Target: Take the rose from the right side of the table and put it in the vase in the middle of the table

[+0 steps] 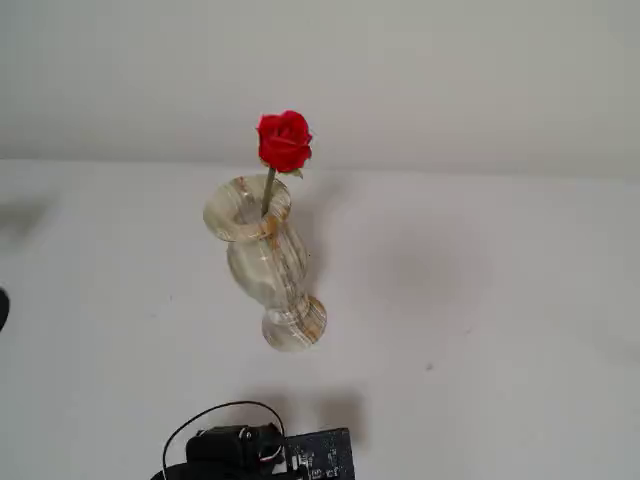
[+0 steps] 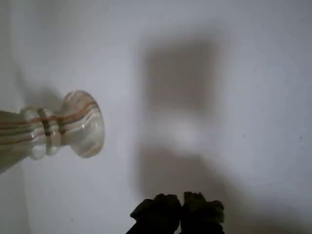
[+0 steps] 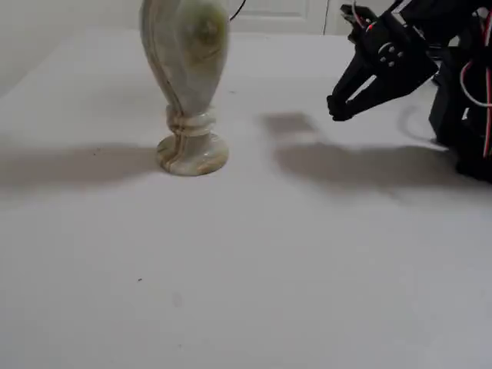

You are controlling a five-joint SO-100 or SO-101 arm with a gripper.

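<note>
A red artificial rose (image 1: pixel 284 140) stands in the cream marbled stone vase (image 1: pixel 262 258) on the white table (image 1: pixel 480 300), stem inside the mouth. The black two-finger gripper (image 3: pixel 336 110) hangs well apart, closed and empty, so the placing looks finished.

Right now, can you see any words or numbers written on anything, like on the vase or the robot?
None can be read.
The vase shows only cream and tan marbled bands, no writing.
The rose and the white table carry no text.
The circuit board at the bottom edge of a fixed view has tiny pale marks, too small and blurred to read.
The gripper shows no label.
</note>
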